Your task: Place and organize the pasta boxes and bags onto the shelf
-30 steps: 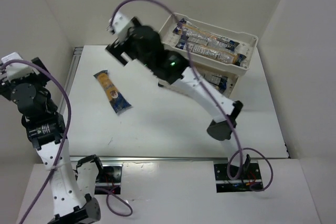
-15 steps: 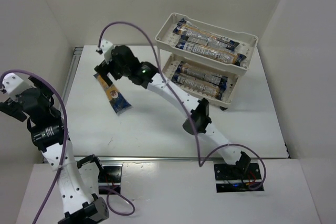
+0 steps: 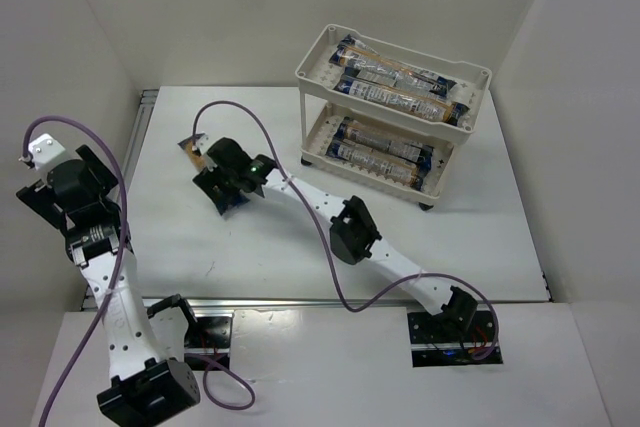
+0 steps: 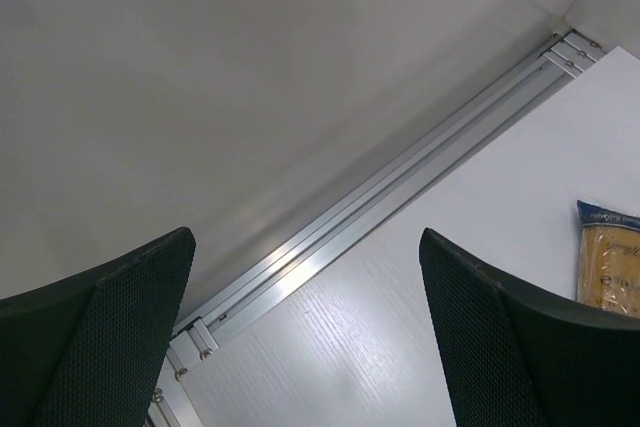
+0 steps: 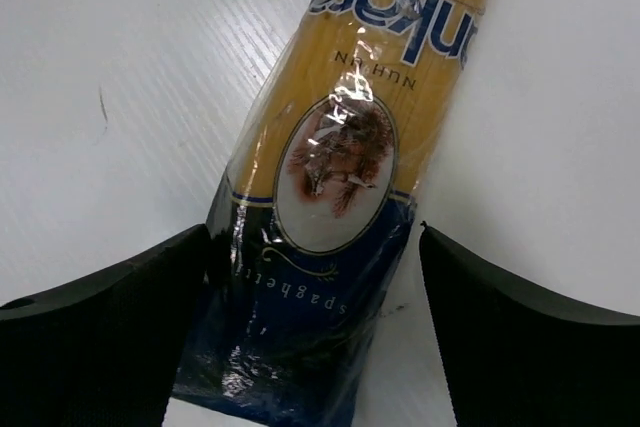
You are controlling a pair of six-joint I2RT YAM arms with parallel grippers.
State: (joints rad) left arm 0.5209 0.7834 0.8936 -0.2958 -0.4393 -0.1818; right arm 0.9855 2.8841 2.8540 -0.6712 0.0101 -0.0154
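Note:
One pasta packet [image 5: 350,117], yellow spaghetti with a dark blue end, lies flat on the white table. My right gripper [image 5: 315,247] is open and straddles its blue end; the left finger touches the wrap and a small gap shows at the right finger. From above, that gripper [image 3: 222,187] covers most of the packet [image 3: 192,147]. The cream shelf [image 3: 312,65] stands at the back right, with two packets [image 3: 395,72] on its top tier and two [image 3: 385,137] on the lower one. My left gripper [image 4: 305,242] is open and empty at the table's left edge.
An aluminium rail [image 4: 380,197] runs along the table's left side, below the white wall. The left arm [image 3: 75,197] is raised beyond that edge. The right arm [image 3: 350,232] stretches diagonally across the table's middle, its purple cable looping above it.
The right arm has swung from near the shelf to the left and down onto the lone packet, and its fingers now straddle the packet. The left arm has moved down.

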